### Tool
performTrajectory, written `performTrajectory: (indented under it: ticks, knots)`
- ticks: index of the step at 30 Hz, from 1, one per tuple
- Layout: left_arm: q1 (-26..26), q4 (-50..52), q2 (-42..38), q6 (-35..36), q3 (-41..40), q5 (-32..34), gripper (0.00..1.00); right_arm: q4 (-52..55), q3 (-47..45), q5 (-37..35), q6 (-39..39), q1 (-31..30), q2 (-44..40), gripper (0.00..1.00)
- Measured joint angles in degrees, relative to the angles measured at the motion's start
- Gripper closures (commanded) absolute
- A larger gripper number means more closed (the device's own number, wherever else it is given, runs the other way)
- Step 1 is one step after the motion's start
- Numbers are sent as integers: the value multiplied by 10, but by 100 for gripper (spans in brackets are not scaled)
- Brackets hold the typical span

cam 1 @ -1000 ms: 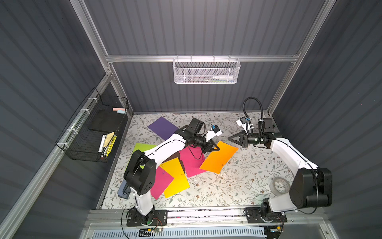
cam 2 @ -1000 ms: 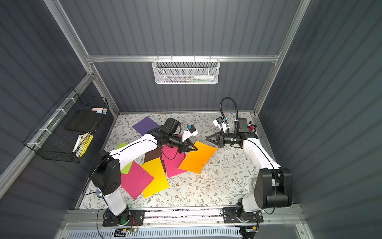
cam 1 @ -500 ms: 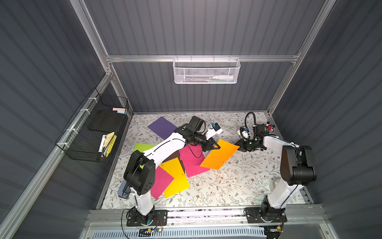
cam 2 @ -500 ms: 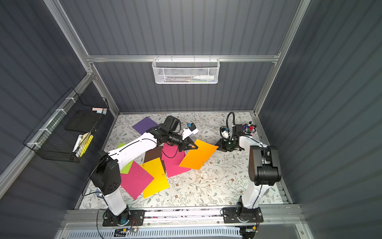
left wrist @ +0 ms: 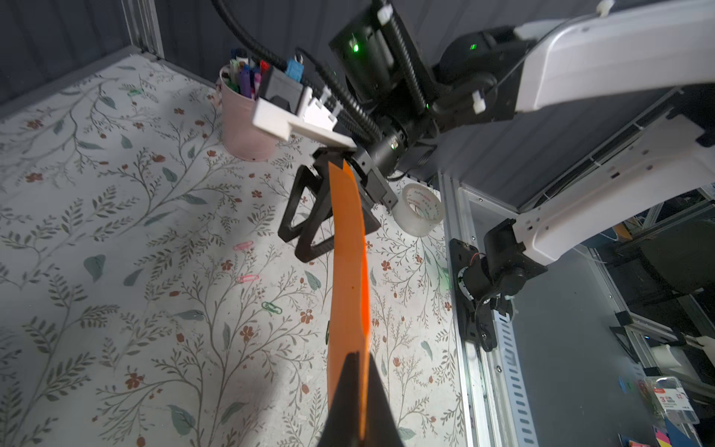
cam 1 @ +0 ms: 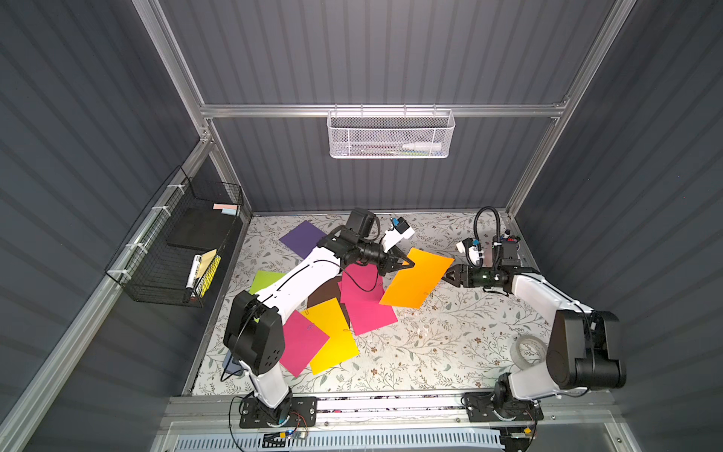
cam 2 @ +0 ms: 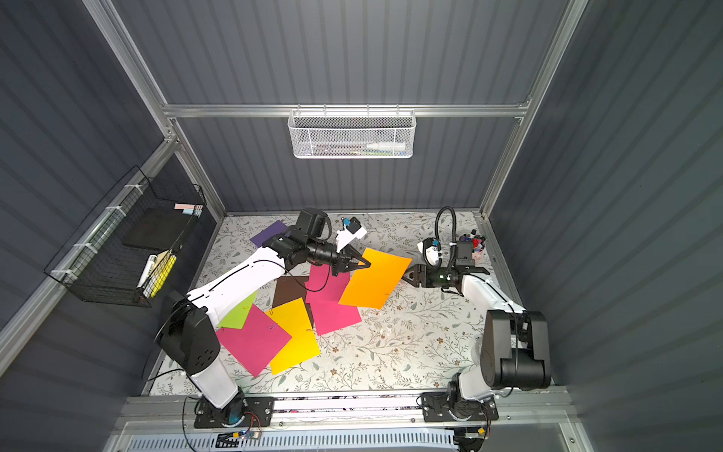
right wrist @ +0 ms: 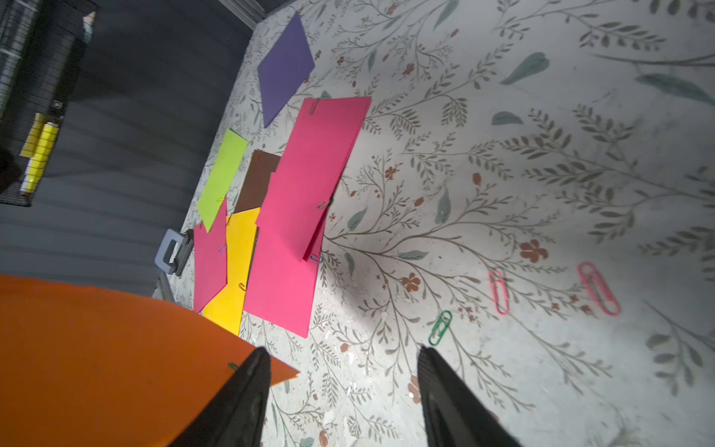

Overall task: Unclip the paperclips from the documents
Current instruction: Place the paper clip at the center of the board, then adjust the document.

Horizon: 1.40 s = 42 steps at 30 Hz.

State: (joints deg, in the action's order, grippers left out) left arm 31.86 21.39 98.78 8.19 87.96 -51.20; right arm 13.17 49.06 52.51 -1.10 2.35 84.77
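Floral tabletop (cam 1: 450, 352), both arms reaching in toward its middle.

Orange sheet (cam 1: 416, 281): lifted off the tabletop, slanted, hanging between the 2 arms. Left tool (cam 1: 409, 263) is pinched together on 1 edge of it; the left wrist view shows the fingers clamped flat on the paper.

Other documents lie flat and overlapping under the left arm: magenta sheets (right wrist: 309, 162), yellow sheet (right wrist: 238, 247), brown sheet (right wrist: 257, 182), lime green sheet (right wrist: 222, 178). Purple sheet (right wrist: 284, 65) lies apart, nearer the back wall.

Right tool (right wrist: 340, 352): jaws spread wide, gripping nothing, at the orange sheet's far corner. That corner pokes just past 1 finger into the gap.

Paperclips: a small dark clip (right wrist: 233, 365) is on the orange sheet's edge, just beside that finger. Loose on the tabletop near the right tool are 1 green paperclip (right wrist: 440, 328) and 2 pink paperclips (right wrist: 499, 292).
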Motion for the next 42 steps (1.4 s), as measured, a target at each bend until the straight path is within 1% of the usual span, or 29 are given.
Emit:
performTrajectory:
  ticks: [7, 9, 11, 14, 15, 16, 19, 22, 25, 26, 30, 31, 32, 35, 36, 39, 40, 41, 42]
  knots:
    - [-22, -17, -17, -14, 22, -12, 100, -143, -75, 70, -43, 14, -45, 23]
    - [-26, -20, -18, -16, 25, -19, 100, -224, -99, 97, -71, 15, -62, 20]
    - [-26, -20, -18, -17, 26, -25, 100, -290, -113, 118, -91, 13, -76, 20]
    - [-26, -20, -18, -18, 26, -39, 100, -335, -93, 141, -98, 5, -77, 19]
    - [-26, -20, -18, -18, 26, -44, 100, -342, -77, 152, -98, -1, -73, 15]
    - [-26, -20, -18, -18, 27, -49, 100, -346, -63, 159, -100, -6, -69, 14]
    - [-26, -20, -17, -17, 27, -62, 100, -368, -23, 177, -103, -22, -59, 15]
    - [-26, -20, -17, -17, 27, -70, 100, -384, 1, 195, -107, -31, -49, 25]
    - [-26, -20, -17, -16, 27, -74, 100, -409, 15, 223, -130, -37, -29, 42]
    - [-26, -20, -17, -15, 27, -76, 100, -417, 18, 233, -139, -39, -22, 51]
    - [-26, -20, -17, -15, 27, -80, 100, -415, 32, 266, -156, -57, -8, 91]
    - [-26, -20, -17, -15, 27, -81, 100, -410, 35, 270, -156, -61, -7, 97]
    - [-26, -20, -17, -15, 27, -82, 100, -406, 38, 277, -155, -65, -8, 100]
    - [-26, -20, -17, -15, 27, -82, 100, -374, 50, 288, -146, -68, -13, 100]
    - [-26, -21, -17, -15, 27, -82, 98, -355, 56, 290, -136, -68, -17, 100]
    - [-26, -26, -17, -17, 26, -79, 54, -294, 76, 300, -104, -68, -29, 100]
    - [-27, -28, -17, -18, 25, -80, 45, -276, 84, 304, -95, -68, -32, 100]
    - [-28, -32, -17, -18, 23, -80, 40, -261, 90, 308, -87, -68, -36, 100]
    - [-28, -36, -17, -20, 20, -82, 37, -249, 96, 312, -80, -69, -38, 100]
